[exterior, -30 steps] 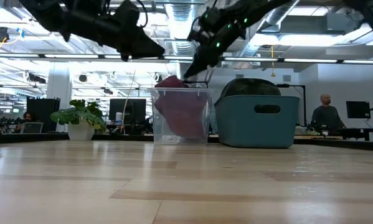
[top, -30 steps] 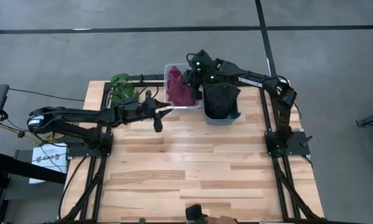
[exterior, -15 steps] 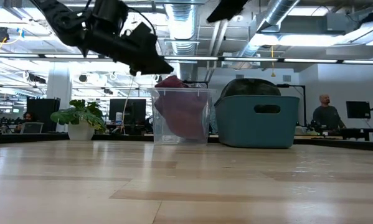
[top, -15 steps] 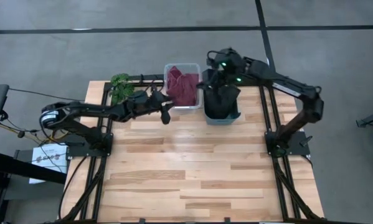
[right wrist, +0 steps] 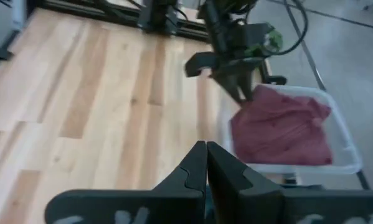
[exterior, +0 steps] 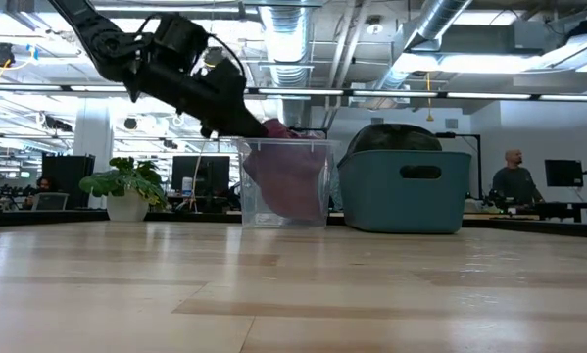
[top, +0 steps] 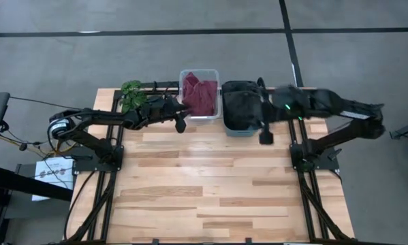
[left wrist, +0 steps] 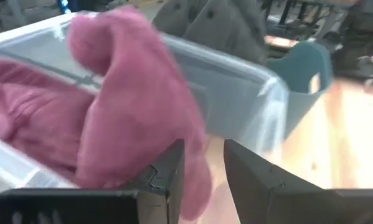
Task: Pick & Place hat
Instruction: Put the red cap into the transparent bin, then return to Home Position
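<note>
Maroon hats (top: pixel 198 98) fill the clear bin (top: pixel 213 73); dark hat (top: pixel 240 109) in teal bin (top: pixel 243 131).

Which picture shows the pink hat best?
The left wrist view: the pink hat fills it, bulging over the clear box rim right by the left gripper. The high view shows it small from above, the low view through the box's wall, and the right wrist view farther off, lying in the box.

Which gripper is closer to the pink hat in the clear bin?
Left. The left gripper sits at the clear plastic bin's edge beside the pink knitted hat; the right gripper is over the teal bin.
</note>
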`<move>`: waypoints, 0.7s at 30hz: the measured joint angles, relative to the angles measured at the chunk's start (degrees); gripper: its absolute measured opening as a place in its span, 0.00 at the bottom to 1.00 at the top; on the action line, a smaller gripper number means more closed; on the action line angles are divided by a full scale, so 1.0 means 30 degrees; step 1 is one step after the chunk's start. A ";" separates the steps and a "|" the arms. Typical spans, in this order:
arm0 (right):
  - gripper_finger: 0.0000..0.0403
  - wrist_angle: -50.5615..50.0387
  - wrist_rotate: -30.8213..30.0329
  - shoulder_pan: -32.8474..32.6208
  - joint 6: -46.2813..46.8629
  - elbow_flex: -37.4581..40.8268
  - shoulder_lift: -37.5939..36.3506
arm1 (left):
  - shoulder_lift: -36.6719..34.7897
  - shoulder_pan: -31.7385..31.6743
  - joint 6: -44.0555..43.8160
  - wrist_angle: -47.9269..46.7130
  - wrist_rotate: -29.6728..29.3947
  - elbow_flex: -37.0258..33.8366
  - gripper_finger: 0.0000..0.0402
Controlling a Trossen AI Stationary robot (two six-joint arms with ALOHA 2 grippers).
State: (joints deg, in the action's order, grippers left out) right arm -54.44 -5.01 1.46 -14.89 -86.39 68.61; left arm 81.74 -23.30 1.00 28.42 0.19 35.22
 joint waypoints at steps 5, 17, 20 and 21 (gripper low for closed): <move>0.01 0.3010 -0.2943 -0.3490 0.2482 0.5499 -0.3748 | -0.1491 0.0938 0.0057 -0.0071 0.0022 -0.0002 0.27; 0.01 1.8303 -1.0531 -0.9615 0.4214 2.0617 -1.0227 | -0.7906 0.4577 -0.0305 -0.1641 0.1486 -0.2019 0.27; 0.01 2.1485 -1.1671 -1.0581 0.3515 2.2642 -1.0445 | -0.9265 0.5540 -0.0684 -0.1594 0.1566 -0.2798 0.27; 0.01 2.2319 -1.1984 -1.0844 0.3274 2.3138 -1.0471 | -0.9620 0.5832 -0.0927 -0.1587 0.1559 -0.3068 0.27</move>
State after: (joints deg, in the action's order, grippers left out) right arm 12.52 -40.96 -31.07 -5.07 -16.98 37.20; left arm 52.88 -5.80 -1.78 23.66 4.86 26.02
